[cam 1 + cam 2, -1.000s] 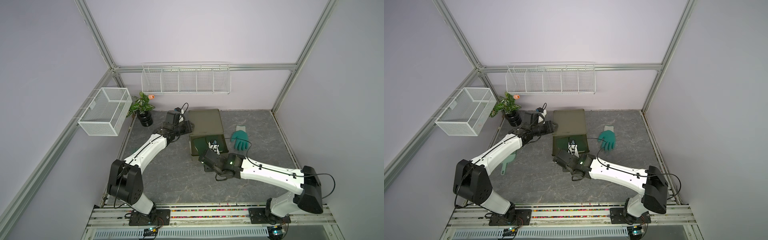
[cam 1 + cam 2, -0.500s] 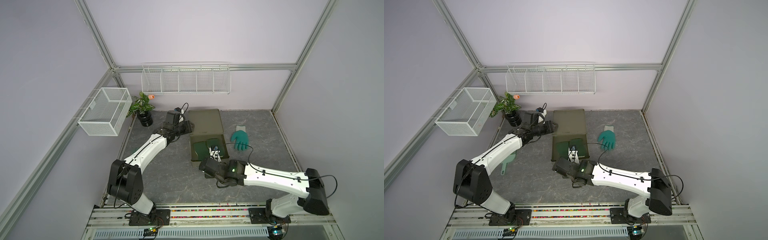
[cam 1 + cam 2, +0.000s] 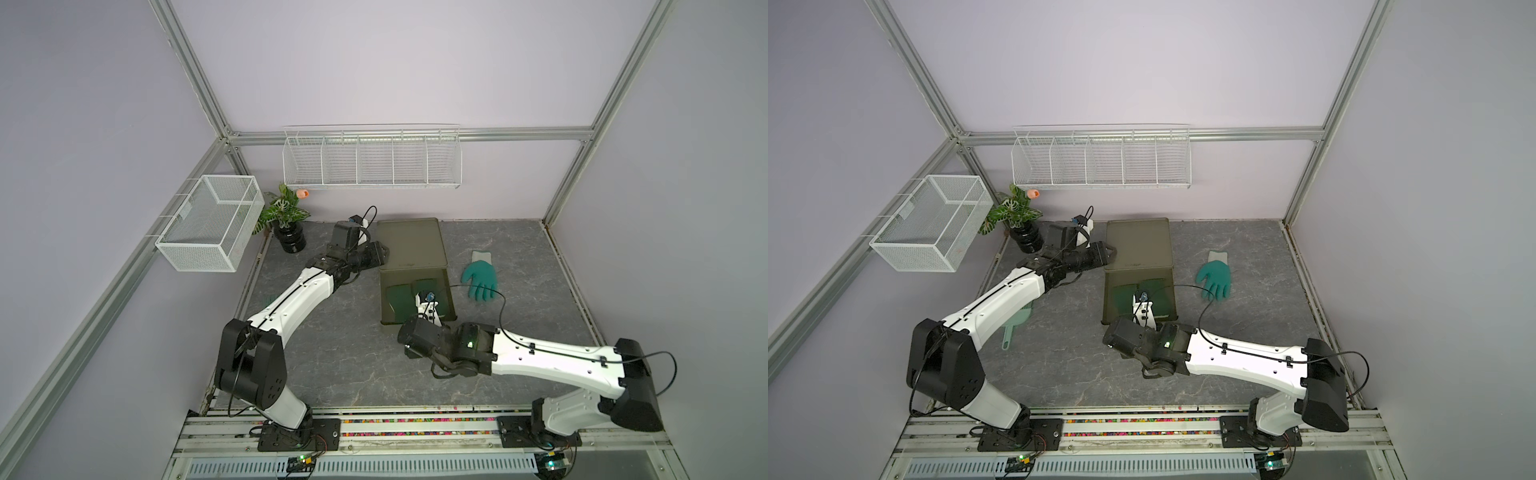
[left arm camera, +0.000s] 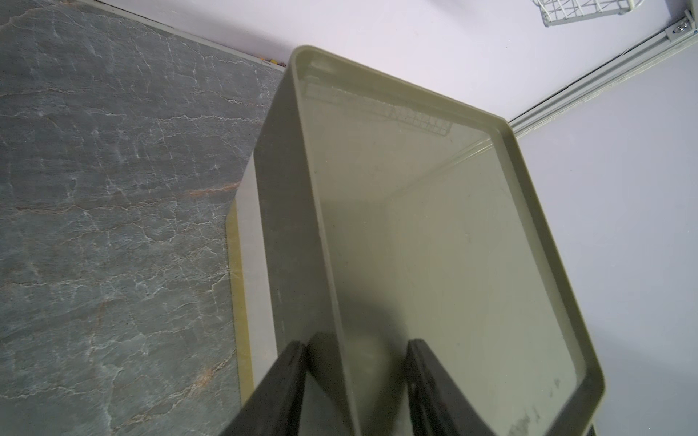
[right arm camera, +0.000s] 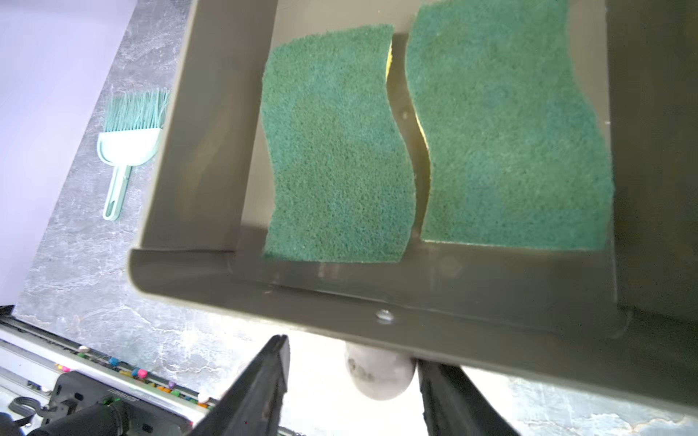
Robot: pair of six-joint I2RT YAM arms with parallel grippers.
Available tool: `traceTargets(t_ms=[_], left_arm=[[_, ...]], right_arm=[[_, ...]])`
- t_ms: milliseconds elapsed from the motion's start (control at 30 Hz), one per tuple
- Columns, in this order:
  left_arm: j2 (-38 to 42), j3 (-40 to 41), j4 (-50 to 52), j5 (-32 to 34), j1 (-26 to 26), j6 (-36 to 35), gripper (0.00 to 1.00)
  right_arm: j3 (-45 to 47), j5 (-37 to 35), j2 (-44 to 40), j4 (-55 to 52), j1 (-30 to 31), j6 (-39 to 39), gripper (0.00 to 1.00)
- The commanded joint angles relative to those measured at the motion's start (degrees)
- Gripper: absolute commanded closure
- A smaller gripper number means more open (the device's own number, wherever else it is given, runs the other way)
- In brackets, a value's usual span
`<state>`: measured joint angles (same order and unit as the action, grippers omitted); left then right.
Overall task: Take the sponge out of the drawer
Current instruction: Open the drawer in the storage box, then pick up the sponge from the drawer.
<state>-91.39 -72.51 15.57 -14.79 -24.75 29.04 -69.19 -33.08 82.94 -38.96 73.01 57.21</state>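
Note:
An olive cabinet [image 3: 411, 245] stands at the back of the table, and its drawer [image 5: 340, 302] is pulled out toward the front. Two green sponges lie flat side by side in the drawer, one [image 5: 336, 151] nearer its side wall, the other [image 5: 506, 132] beside it; both top views show them too [image 3: 399, 297]. My right gripper [image 5: 350, 353] is open at the drawer front, with the pale round knob [image 5: 377, 377] between its fingers and against one of them. My left gripper [image 4: 355, 344] is part open astride the cabinet's raised top rim [image 4: 313, 211].
A teal glove [image 3: 480, 279] lies on the table right of the drawer. A mint hand brush [image 5: 130, 143] lies to the left, partly under my left arm. A potted plant [image 3: 286, 220], a wire basket [image 3: 212, 224] and a wall-mounted wire shelf [image 3: 372, 160] stand at the back left.
My right arm has drawn back toward the front and pulled the drawer further out. Its jaws have then spread off the knob. The left arm has stayed put.

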Motion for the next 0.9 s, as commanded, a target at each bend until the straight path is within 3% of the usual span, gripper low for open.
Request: traceTargets(t_ms=[0,433,600,700,867], left_arm=[[-1.3,-1.4,2.2,-1.1,-0.3,-1.4,0.52],[-1.3,-1.6,2.5,-1.0,-0.3,-1.7,0.51],[-1.4,-1.5,2.4,-1.1,-0.3,-1.6,0.51],[-1.4,-1.4,2.2,-1.3,-0.3,-1.4,0.5],[-1.4,-1.3,2.2,-1.5,-0.3,-1.3,0.5]], right_arm=[[0.3,0.3,-1.8,0.3,0.2,-0.7,0.38],[-2.0,2.8,-8.8,-7.7,0.4,-4.2,0.28],[-7.4,0.9,-9.9,-12.7,0.4,-9.0,0.09],[-10.2,1.3,-9.2,-13.6,-1.4,-12.4,0.01],[-13.3,4.1,-6.8,-14.1,-7.0,-17.6,0.01]])
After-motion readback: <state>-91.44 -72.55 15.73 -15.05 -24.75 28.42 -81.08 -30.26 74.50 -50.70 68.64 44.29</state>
